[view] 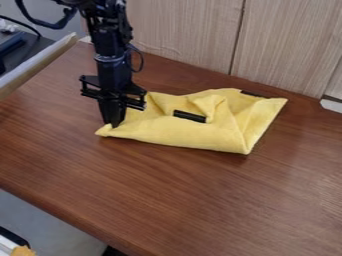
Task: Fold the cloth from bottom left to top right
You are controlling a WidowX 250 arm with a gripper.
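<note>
Cloth of soft yellow fabric lies rumpled and partly folded on the brown wooden table, around the middle of the camera view and reaching towards 2 o'clock. One of its corners points to 9 o'clock, another to between 2 and 3, and a third to between 4 and 5. A short black strip shows near the cloth's middle, among raised folds, and a second dark strip lies along its edge towards 2 o'clock. The black two-finger gripper hangs down at 9 o'clock, its fingers narrow and close together, their tips at the cloth's 9 o'clock end; whether fabric is pinched between them, I cannot tell. Pale wood-grain panels stand behind the table, from 12 to 2 o'clock.
</note>
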